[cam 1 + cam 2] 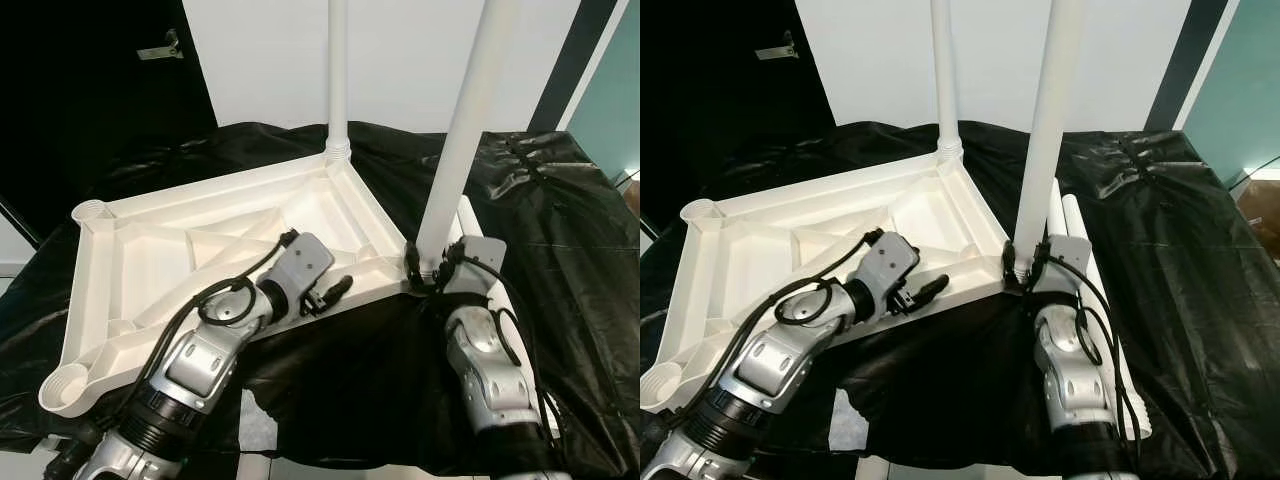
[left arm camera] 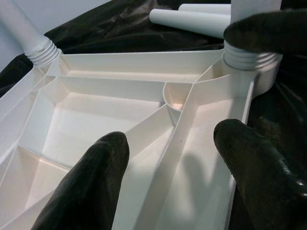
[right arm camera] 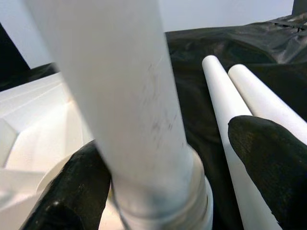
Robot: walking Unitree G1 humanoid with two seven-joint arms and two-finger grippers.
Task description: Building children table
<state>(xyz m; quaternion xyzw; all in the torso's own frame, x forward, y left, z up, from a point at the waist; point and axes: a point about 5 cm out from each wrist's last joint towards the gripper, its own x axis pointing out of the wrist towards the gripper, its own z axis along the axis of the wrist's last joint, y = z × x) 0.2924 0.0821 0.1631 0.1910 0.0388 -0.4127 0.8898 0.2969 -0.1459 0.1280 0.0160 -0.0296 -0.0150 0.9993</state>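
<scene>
You are looking at a staged indoor workspace: black sheeting [image 1: 560,200] covering the surface, bare white wall [image 1: 400,60] standing behind

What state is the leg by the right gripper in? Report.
Upright, seated in the tabletop's corner socket: the leg rises vertically, right gripper at its base.

The upturned table top [image 1: 200,250] was plain white, ribs and all, and so were the two legs [image 1: 455,150] standing in it and the two spare legs [image 1: 1072,225] lying beside. The sheet [image 1: 560,230] beneath was glossy black. Both arms [image 1: 200,365] were silver with black fingers [image 2: 91,182]. The wall [image 1: 400,60] was white, with a teal panel [image 1: 615,110].
</scene>
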